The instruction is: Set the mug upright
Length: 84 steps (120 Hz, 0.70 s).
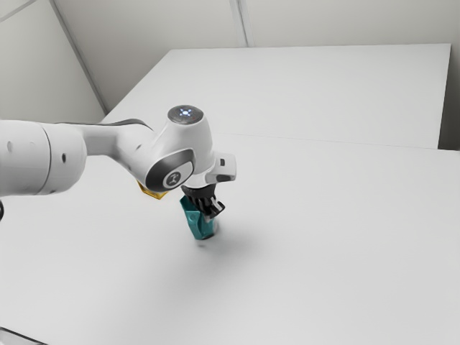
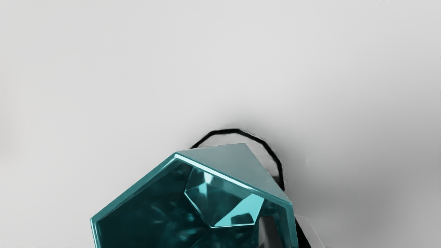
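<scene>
Grasps with the gripper a wall of the teal mug, apparently, with one finger inside the mouth and the other outside. Locates the mug just below and left of the frame's center in the exterior view, leaning, with mouth toward the upper left and foot toward the lower right, not squarely upright. Cannot tell from here about full contact between foot and table. Cannot tell, either, about the black curved edge beyond the rim in the wrist view: perhaps part of the foot, perhaps something separate.

Could lose the mug to a roll onto its side, judging by the lean, through letting go at this angle. Might let it pivot about the thin pinch at the rim, with slick facets and off-center weight to blame. Risks scraping or jamming the foot's edge by pressing down at a tilt. Might also drag the mouth sideways with the inner finger on a crooked withdrawal.

Enters with the arm from the left edge, running nearly level, then bending down at the wrist left of center, above the mug. Points downward with the hand, tips slightly toward the lower right. Leaves a yellow thing behind the wrist, farther left.
</scene>
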Each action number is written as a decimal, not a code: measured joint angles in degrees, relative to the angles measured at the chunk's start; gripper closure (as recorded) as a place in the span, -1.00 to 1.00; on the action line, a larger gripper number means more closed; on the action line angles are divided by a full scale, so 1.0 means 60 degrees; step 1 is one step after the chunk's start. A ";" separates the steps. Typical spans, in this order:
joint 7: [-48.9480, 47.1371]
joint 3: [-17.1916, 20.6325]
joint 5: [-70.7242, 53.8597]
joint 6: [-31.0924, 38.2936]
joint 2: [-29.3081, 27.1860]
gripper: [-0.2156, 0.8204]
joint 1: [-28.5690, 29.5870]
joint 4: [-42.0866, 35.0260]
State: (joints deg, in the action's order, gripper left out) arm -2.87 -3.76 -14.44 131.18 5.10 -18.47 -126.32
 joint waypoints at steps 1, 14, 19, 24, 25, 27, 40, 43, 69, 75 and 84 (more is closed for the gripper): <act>-0.0017 -0.0003 0.0006 -0.0003 0.0000 0.71 -0.0005 0.0002; -0.0212 -0.0016 0.0063 -0.0035 -0.0010 0.24 -0.0019 0.0027; -0.0280 -0.0017 0.0076 -0.0044 -0.0048 0.10 -0.0008 0.0031; -0.0343 -0.0017 0.0088 -0.0053 -0.0104 -0.01 0.0011 0.0032; -0.0355 -0.0018 0.0091 -0.0054 -0.0120 -0.03 0.0016 0.0031; -0.0380 -0.0018 0.0097 -0.0058 -0.0151 -0.07 0.0025 0.0031; -0.0533 -0.0010 0.0126 -0.0082 -0.0415 -0.26 0.0056 -0.0013; -0.0570 -0.0007 0.0130 -0.0091 -0.0497 -0.29 0.0056 -0.0030; -0.0777 -0.0068 0.0214 -0.0538 -0.1007 -0.45 -0.0031 0.1090; -0.0728 -0.0088 0.0491 -0.1153 -0.0637 -0.47 -0.0041 0.2440; -0.0560 0.0057 0.0933 -0.2159 -0.0160 -0.49 0.0234 0.4071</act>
State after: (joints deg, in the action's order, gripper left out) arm -6.23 -3.42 -8.84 118.23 4.14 -17.06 -101.90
